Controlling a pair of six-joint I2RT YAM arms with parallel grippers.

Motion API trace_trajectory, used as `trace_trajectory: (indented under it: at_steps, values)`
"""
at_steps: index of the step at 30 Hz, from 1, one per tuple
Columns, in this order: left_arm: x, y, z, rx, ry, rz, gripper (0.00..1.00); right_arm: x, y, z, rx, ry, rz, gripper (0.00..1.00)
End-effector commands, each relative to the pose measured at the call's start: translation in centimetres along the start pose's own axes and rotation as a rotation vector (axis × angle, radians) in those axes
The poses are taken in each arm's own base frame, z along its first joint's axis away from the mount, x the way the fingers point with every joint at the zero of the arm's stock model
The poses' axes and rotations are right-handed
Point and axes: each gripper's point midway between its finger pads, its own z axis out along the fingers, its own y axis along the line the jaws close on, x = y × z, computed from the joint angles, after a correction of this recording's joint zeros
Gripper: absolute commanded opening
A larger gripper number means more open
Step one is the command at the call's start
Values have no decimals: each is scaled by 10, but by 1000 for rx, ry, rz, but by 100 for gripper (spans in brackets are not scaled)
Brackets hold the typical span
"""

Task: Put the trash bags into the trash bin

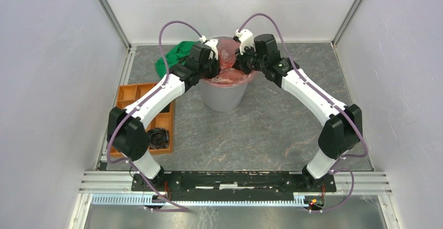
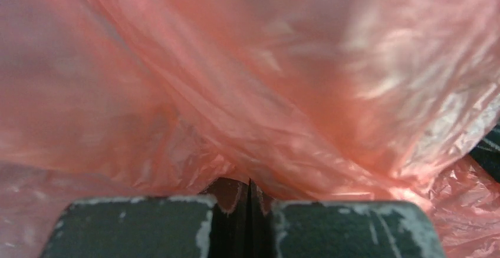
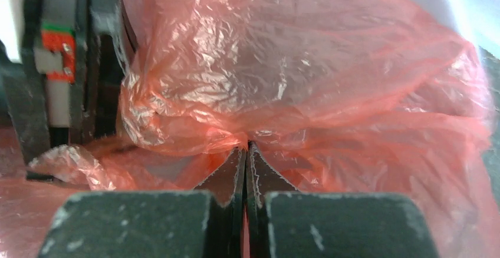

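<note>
Left gripper (image 2: 247,188): jaws together, pinching a fold of the red trash bag (image 2: 283,81). Right gripper (image 3: 246,151): likewise clamped on the film. The trash bag sits bunched over the trash bin (image 1: 224,97) mouth. Risks we judge likely: opposed pulls tearing the thin plastic, or the bag springing out on release.

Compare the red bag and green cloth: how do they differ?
The red bag is glossy and translucent; the green cloth opaque. The bag bunches over the bin; the cloth lies on the table beside it. The left pincer and right pincer grip the bag, not the cloth. Both are crumpled.
</note>
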Motion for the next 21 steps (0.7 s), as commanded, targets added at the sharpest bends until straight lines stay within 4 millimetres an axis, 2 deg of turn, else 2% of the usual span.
trace_trajectory:
  at_steps: [1, 5, 9, 14, 18, 21]
  values:
    - [8, -25, -7, 118, 29, -90, 2, 32, 3, 4, -36, 124, -32, 1]
    - [12, -41, -25, 177, 39, -153, 2, 37, 8, -11, -22, 164, -54, 1]
    - [22, -63, -44, 257, 46, -221, 2, 37, 19, -37, -26, 159, -43, 1]
    - [37, -91, -70, 342, 42, -266, 2, 53, 36, -65, -49, 156, -20, 1]
    - [36, -93, -80, 343, 8, -283, 2, 47, 42, -68, -56, 111, 24, 1]
    - [29, -78, -80, 255, -31, -275, 2, 37, 49, -60, -78, 81, 64, 1]
